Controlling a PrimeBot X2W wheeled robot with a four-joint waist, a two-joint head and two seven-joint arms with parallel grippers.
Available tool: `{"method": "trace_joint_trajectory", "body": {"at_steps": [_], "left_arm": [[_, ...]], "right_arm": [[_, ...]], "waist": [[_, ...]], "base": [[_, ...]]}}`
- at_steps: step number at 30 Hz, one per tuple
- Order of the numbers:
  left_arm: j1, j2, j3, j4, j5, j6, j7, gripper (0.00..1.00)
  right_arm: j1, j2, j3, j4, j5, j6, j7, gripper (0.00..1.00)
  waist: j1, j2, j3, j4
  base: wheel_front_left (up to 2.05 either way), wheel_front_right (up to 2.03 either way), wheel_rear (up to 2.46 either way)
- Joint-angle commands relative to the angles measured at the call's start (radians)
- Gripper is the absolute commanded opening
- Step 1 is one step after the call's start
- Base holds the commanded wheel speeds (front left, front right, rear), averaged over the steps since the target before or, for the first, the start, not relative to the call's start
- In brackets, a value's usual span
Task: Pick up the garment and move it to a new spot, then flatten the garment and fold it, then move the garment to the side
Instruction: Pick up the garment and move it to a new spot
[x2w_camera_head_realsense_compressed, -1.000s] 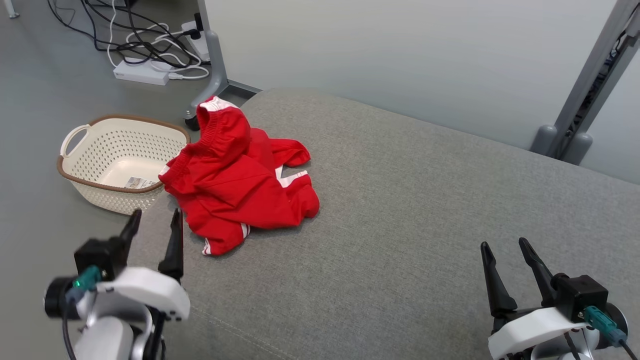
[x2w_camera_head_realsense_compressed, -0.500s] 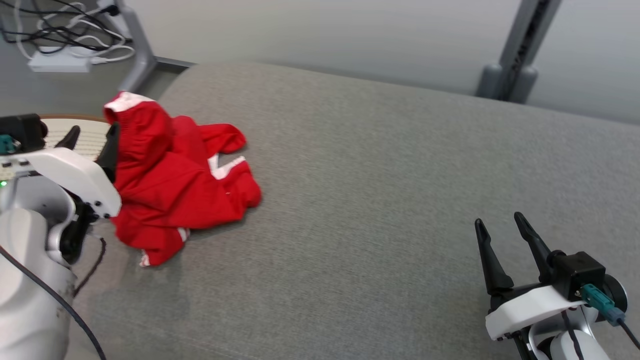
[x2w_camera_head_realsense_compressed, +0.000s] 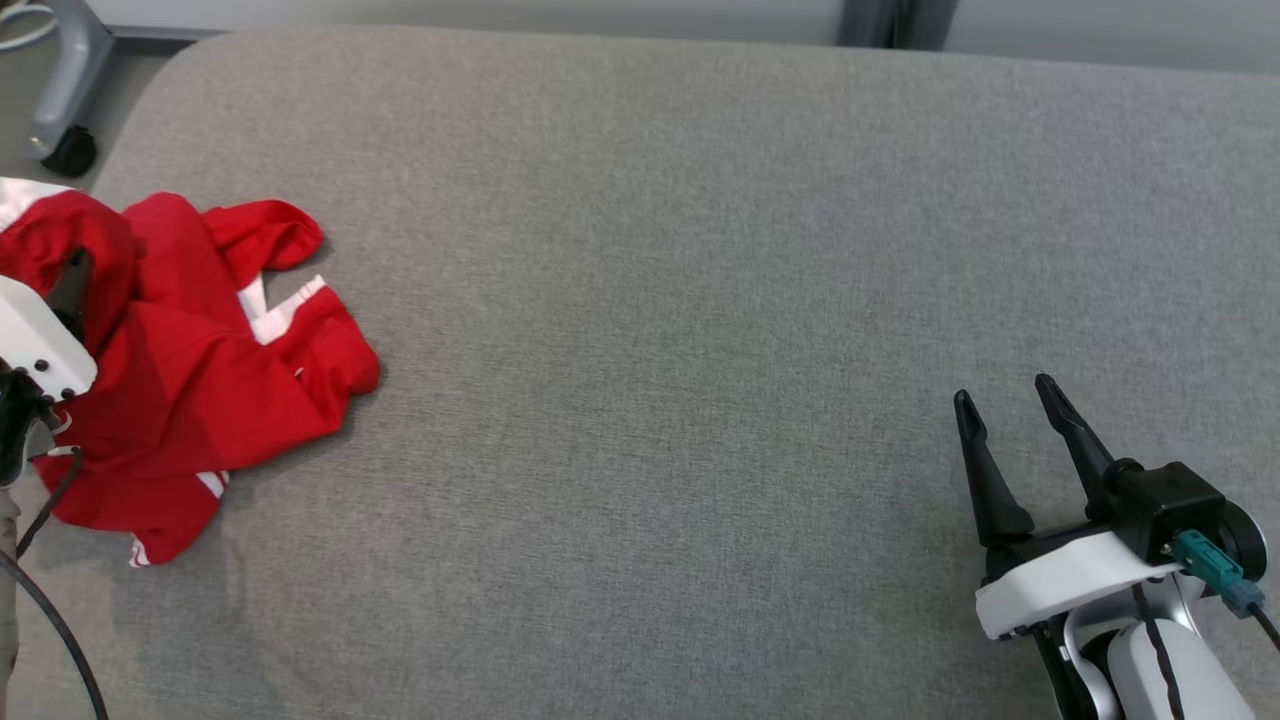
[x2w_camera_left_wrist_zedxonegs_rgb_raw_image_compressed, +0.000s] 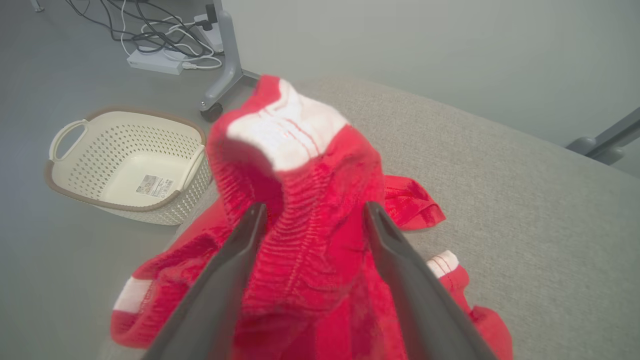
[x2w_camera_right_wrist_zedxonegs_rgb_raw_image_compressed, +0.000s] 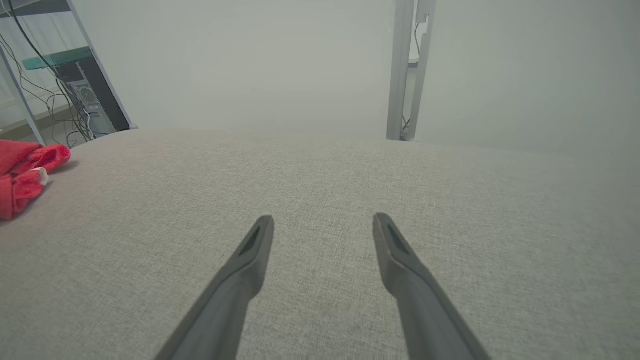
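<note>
Lying bunched at the left end of a wide grey cushion (x2w_camera_head_realsense_compressed: 700, 300), the red garment (x2w_camera_head_realsense_compressed: 200, 380) is a crumpled heap with white trim showing at several edges and a ribbed elastic band pushed up into a peak, white on top. The left gripper (x2w_camera_left_wrist_zedxonegs_rgb_raw_image_compressed: 315, 206) stands wide, one dark finger on each side of that raised band, so red cloth fills the gap between them; the fingers (x2w_camera_left_wrist_zedxonegs_rgb_raw_image_compressed: 235, 260) are not pinched together, and I cannot tell whether they press on the fabric. In the head view the gripper's white housing sits over the heap's left part at the picture's edge. The rest of the cushion to the right of the garment is bare grey weave. The right gripper (x2w_camera_head_realsense_compressed: 1003, 390) hovers well apart from the garment, near the cushion's right end, its two fingers spread wide with nothing between them and pointing across the fabric toward the far edge. On the floor beyond the cushion's left end, a cream perforated basket (x2w_camera_left_wrist_zedxonegs_rgb_raw_image_compressed: 125, 165) with a brown rim and a loop handle stands upright, a label lying on its bottom. Farther off, a grey stand leg (x2w_camera_left_wrist_zedxonegs_rgb_raw_image_compressed: 222, 75) on a dark wheel rises beside a white power strip (x2w_camera_left_wrist_zedxonegs_rgb_raw_image_compressed: 155, 61) and a tangle of black and white cables. A pale wall runs behind the cushion, with a grey post (x2w_camera_right_wrist_zedxonegs_rgb_raw_image_compressed: 407, 70) standing against it.
</note>
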Motion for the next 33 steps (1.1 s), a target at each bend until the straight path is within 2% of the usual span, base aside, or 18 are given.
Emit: {"method": "trace_joint_trajectory", "body": {"at_steps": [1, 2, 3, 4, 5, 13, 20, 24, 27, 33], "left_arm": [[-0.03, 0.007, -0.001, 0.023, -0.006, -0.008, -0.01, 1.0], [-0.038, 0.007, -0.001, 0.034, -0.01, -0.008, -0.016, 1.0], [-0.046, 0.008, 0.0, 0.044, -0.009, -0.009, -0.029, 0.86], [-0.051, 0.008, 0.0, 0.053, -0.007, -0.01, -0.04, 0.2], [-0.055, 0.006, -0.003, 0.063, -0.007, -0.011, -0.049, 0.0], [-0.079, 0.01, -0.038, 0.069, 0.037, -0.015, -0.172, 0.0], [-0.032, -0.008, -0.071, -0.02, 0.082, 0.002, -0.32, 0.0], [0.043, -0.028, -0.098, -0.148, 0.1, 0.01, -0.359, 0.0], [0.133, -0.041, -0.108, -0.287, 0.109, 0.043, -0.366, 0.0], [0.333, -0.07, -0.139, -0.606, 0.121, 0.113, -0.315, 0.0]], "right_arm": [[-0.016, -0.009, -0.002, -0.004, -0.008, 0.002, -0.001, 1.0], [-0.018, -0.01, -0.004, -0.005, -0.008, 0.002, -0.003, 1.0], [-0.02, -0.01, -0.005, -0.004, -0.008, 0.002, -0.004, 1.0], [-0.023, -0.009, -0.005, -0.002, -0.009, 0.002, -0.004, 1.0], [-0.026, -0.008, -0.006, -0.001, -0.011, 0.002, -0.005, 1.0], [-0.027, -0.003, -0.011, 0.014, -0.01, 0.002, -0.012, 1.0], [-0.004, 0.009, -0.012, 0.034, 0.002, 0.002, -0.023, 1.0], [0.01, 0.019, -0.012, 0.037, 0.002, 0.002, -0.03, 1.0], [0.016, 0.025, -0.016, 0.036, 0.005, 0.002, -0.036, 1.0], [0.035, 0.033, -0.019, 0.034, -0.002, 0.002, -0.036, 1.0]], "waist": [[0.0, 0.0, 0.032, -0.018], [0.0, 0.0, 0.038, -0.017], [0.0, 0.0, 0.042, -0.017], [0.0, 0.0, 0.045, -0.016], [0.0, 0.0, 0.047, -0.015], [0.0, 0.0, 0.033, 0.006], [0.0, 0.0, -0.031, 0.015], [0.0, 0.0, -0.07, -0.001], [0.0, 0.0, -0.09, -0.024], [0.0, 0.0, -0.114, -0.073]], "base": [[0.0, 0.0, 0.0], [0.0, 0.0, 0.0], [0.0, 0.0, 0.0], [0.0, 0.0, 0.0], [0.0, 0.0, 0.0], [0.0, 0.0, 0.0], [0.0, 0.0, 0.0], [0.0, 0.0, 0.0], [0.0, 0.0, 0.0], [0.0, 0.0, 0.0]]}}
